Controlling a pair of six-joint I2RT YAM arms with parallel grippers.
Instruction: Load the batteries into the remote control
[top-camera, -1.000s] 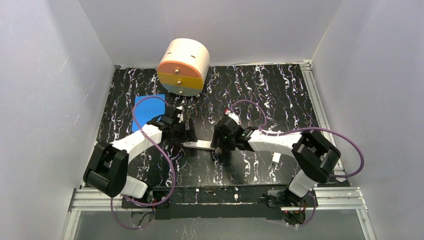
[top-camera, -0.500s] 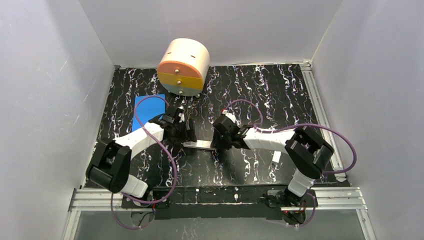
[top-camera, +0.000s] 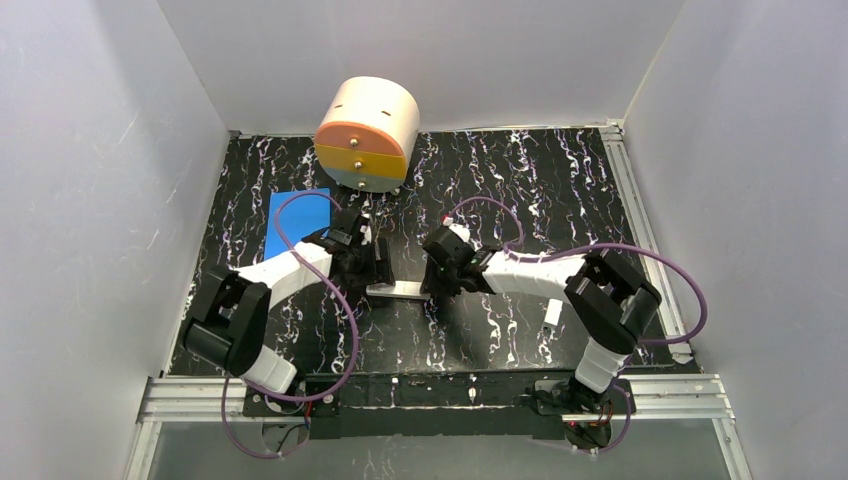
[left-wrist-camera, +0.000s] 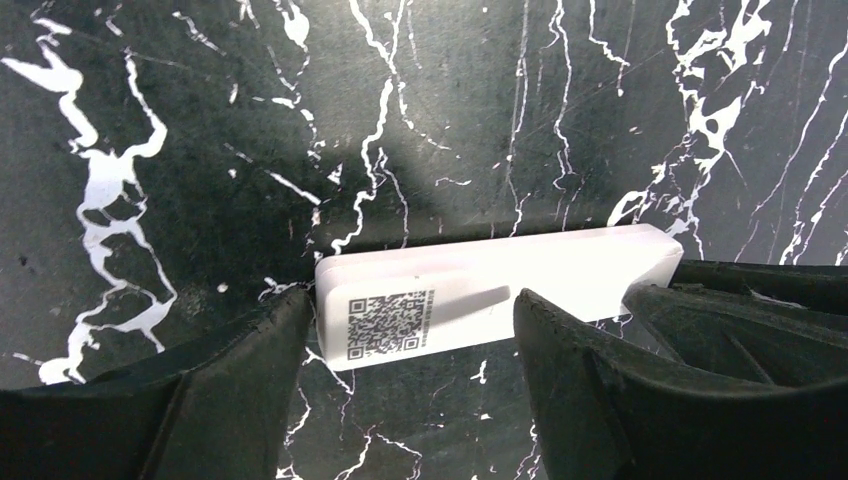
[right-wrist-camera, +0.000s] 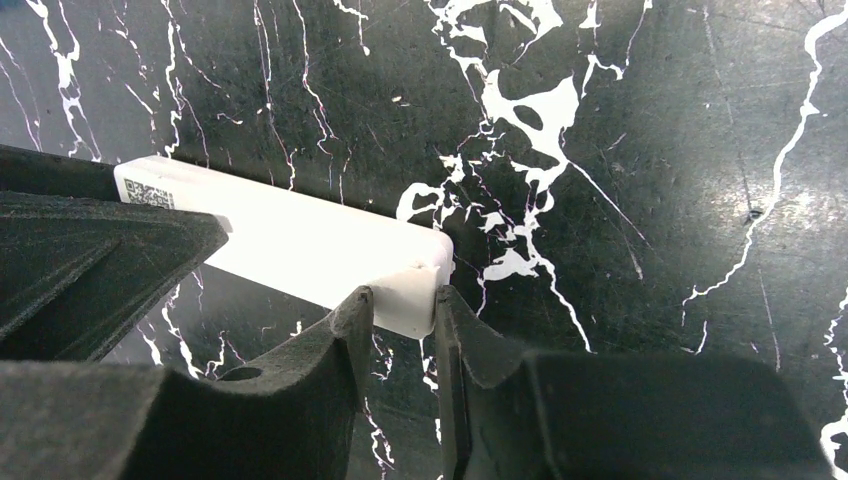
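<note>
The remote control (top-camera: 400, 291) is a slim white handset in the middle of the black marbled table, its plain back with a dark square label facing my left wrist camera (left-wrist-camera: 490, 290). My right gripper (top-camera: 432, 285) is shut on its right end, the two fingers pinching that end in the right wrist view (right-wrist-camera: 405, 300), where the remote (right-wrist-camera: 300, 240) runs off to the left. My left gripper (top-camera: 378, 272) is open, its jaws standing wide on either side of the label end (left-wrist-camera: 412, 305) without squeezing it. The batteries are out of view.
A round cream drum (top-camera: 367, 135) with an orange, yellow and blue front stands at the back. A blue sheet (top-camera: 295, 220) lies at the left behind my left arm. A small loose white piece (top-camera: 551, 316) lies at the right. A metal rail (top-camera: 440, 400) runs along the near edge.
Both arms have folded in a little at the elbows and the right gripper has edged left and away. The remote stays at nearly the same spot between the two grippers.
</note>
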